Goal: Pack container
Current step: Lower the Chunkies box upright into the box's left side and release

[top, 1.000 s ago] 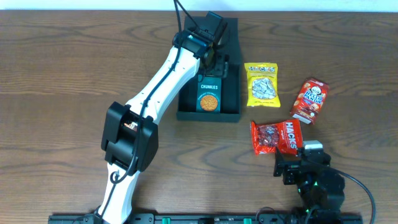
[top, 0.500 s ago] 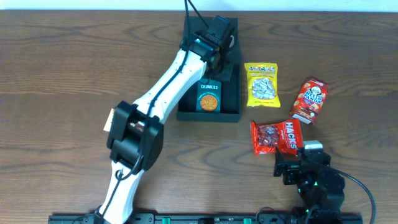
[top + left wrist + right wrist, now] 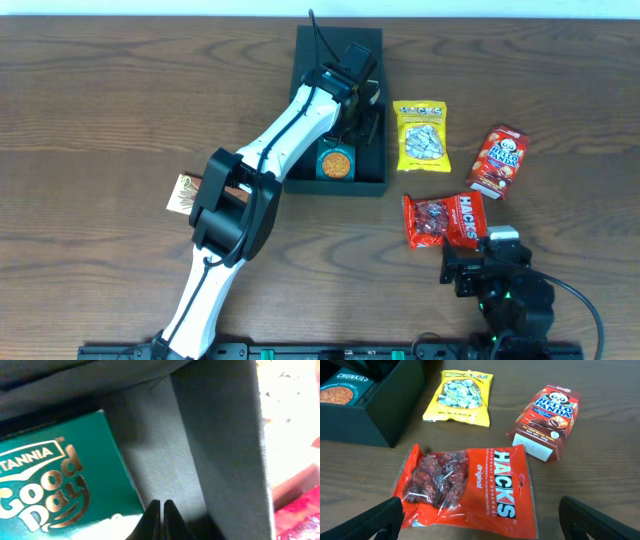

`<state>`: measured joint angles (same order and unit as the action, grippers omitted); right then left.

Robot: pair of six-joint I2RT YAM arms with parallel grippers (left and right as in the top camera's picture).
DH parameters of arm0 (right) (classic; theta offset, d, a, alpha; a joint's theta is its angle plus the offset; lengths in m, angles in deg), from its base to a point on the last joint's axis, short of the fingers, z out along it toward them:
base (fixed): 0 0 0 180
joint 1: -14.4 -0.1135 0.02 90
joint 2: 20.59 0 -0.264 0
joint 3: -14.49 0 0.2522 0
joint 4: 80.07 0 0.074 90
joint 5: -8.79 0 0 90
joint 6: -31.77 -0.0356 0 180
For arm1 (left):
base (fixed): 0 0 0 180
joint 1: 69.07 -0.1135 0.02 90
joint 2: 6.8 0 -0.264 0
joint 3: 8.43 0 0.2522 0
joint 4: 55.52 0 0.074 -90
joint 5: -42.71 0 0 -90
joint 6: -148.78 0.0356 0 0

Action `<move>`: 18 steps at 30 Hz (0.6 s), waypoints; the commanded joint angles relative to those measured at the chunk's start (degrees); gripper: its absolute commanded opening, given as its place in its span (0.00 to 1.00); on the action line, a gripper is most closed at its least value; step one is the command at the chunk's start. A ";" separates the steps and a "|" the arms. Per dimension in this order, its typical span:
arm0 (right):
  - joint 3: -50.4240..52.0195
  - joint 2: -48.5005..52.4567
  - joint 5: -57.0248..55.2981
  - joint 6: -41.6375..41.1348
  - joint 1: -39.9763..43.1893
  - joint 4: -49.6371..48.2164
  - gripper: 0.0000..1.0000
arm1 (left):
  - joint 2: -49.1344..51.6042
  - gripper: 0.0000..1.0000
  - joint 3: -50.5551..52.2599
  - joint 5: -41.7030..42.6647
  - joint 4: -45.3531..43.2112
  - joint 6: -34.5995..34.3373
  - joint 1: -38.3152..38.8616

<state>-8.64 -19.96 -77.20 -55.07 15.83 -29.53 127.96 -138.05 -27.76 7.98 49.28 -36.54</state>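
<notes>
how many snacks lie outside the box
3: yellow bag beside the container, Hello Panda box right of it, red Hacks bag nearer the robot; tan item under left arm unclear.

Robot lab bench, wood-grain table (image 3: pixel 90 110)

There is one dark container (image 3: pixel 335 187) at the upper centre of the overhead view, with one teal cookie box (image 3: pixel 337 162) inside it. Four snack packs lie on the table outside it:

- one yellow candy bag (image 3: pixel 421 137) just right of the container
- one red Hello Panda carton (image 3: pixel 497 161) at the right
- one red Hacks bag (image 3: pixel 443 220) below those two
- one small tan packet (image 3: pixel 181 193) left of centre, partly under an arm, its print too small to read

Counting the cookie box, that makes five snack items: two bags, two cartons and one packet. Two robot arms show: one white arm (image 3: pixel 280 140) running from the lower left up to the container, and one dark arm (image 3: pixel 505 295) at the lower right.
</notes>
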 commanded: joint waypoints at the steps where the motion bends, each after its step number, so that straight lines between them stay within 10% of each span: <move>1: 0.50 -0.31 -0.66 -0.52 0.31 0.09 0.99 | -0.11 0.06 -0.46 1.55 0.59 2.32 0.17; 18: 0.50 -0.31 -0.66 -0.52 0.31 0.11 0.99 | -0.04 0.06 -0.46 -11.69 10.08 3.52 0.11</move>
<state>-8.64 -19.96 -77.20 -55.09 15.83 -29.53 127.65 -138.22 -34.23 17.16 51.64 -36.23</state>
